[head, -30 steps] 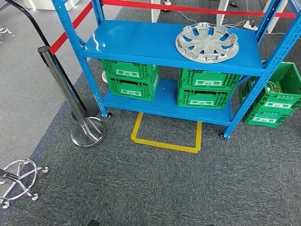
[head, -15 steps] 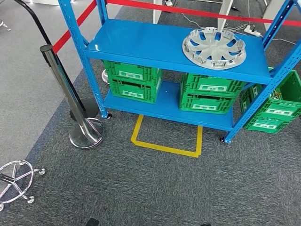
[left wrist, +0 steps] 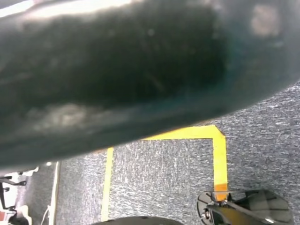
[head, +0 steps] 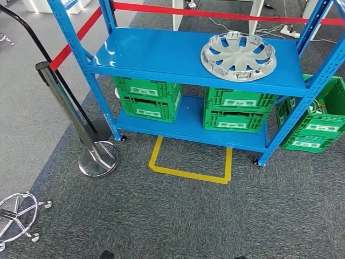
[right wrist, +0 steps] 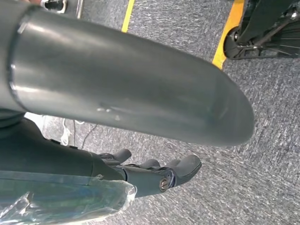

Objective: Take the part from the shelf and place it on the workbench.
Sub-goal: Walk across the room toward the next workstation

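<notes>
Right hand [right wrist: 152, 171] hangs over floor — fingers loosely extended, holding nothing

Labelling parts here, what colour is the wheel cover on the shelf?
Silver-grey wheel cover, clearest in the head view.

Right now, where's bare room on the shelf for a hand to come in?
Top shelf: bare blue from its left post across to the wheel cover, which crowds the right end. Lower shelf: only the gap between the left crates and right crates.
</notes>
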